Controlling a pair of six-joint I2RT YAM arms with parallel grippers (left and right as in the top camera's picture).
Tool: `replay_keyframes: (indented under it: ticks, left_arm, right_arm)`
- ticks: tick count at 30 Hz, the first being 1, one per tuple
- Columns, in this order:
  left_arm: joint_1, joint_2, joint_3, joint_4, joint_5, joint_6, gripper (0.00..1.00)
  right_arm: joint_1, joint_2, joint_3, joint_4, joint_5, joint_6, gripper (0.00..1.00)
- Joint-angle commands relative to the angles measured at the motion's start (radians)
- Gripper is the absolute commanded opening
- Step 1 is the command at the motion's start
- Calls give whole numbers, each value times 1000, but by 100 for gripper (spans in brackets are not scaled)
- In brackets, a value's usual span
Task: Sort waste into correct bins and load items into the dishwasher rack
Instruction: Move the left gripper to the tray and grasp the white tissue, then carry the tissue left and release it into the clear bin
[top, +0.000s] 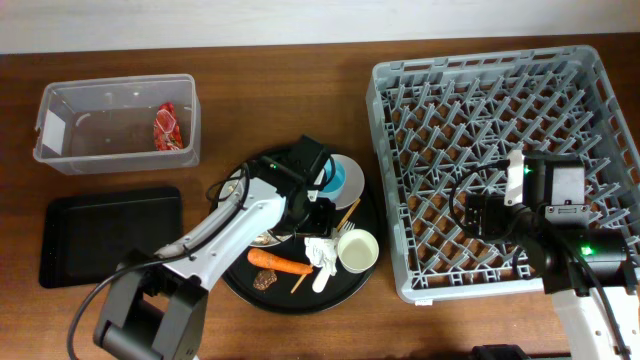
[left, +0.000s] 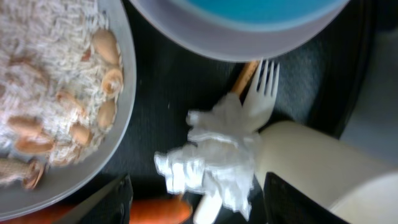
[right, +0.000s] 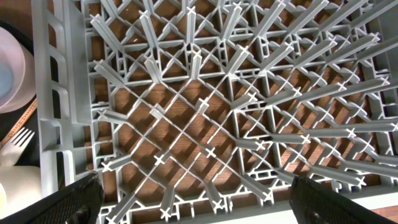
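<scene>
Left wrist: my left gripper (left: 196, 190) spread wide, gripping nothing, poised over crumpled tissue (left: 214, 155). Fork (left: 264, 87) at tissue's 1 o'clock, carrot (left: 155, 211) at 7, plate (left: 124, 93) with food scraps (left: 106, 43) at 10. Right gripper (right: 196, 186) wide apart, empty, above rack (right: 205, 106). I see red wrapper (top: 165, 127) inside clear tub (top: 60, 100), counter (top: 280, 80) 10 o'clock.
</scene>
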Motion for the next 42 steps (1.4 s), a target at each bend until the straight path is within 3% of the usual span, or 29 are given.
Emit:
replay_keyframes:
  ticks: [1,9,17,20,28,32,35,37,42]
  left_arm:
    - [-3,8,-60,58,2,-6,66]
    - [-60,35,-101,159,-3,-6,56]
    - [-70,49,-92,158,-4,-5,7]
    - [-50,39,-69,140,-8,-1,0]
    - [90,-104,55,-41,-36,75,0]
    - [217,-235,109,-65,-214,97,1]
    - [352,-313,114,4,-357,97,1]
    - [479,-322,114,99,-377,97,1]
    - [633,-224,114,286,-374,97,5]
  right_arm:
    - [4,-1,21,-1,12,8,99]
    - [4,-1,21,-2,12,8,99]
    - [4,-1,21,-5,13,8,98]
    - [4,-1,21,-5,12,8,99]
    - [4,-1,21,-5,13,8,99]
    - [4,-1,21,-5,12,8,99]
    - [4,-1,21,-5,12,8,99]
    - [4,-1,21,-5,12,8,99]
    - [4,-1,21,-7,12,8,99]
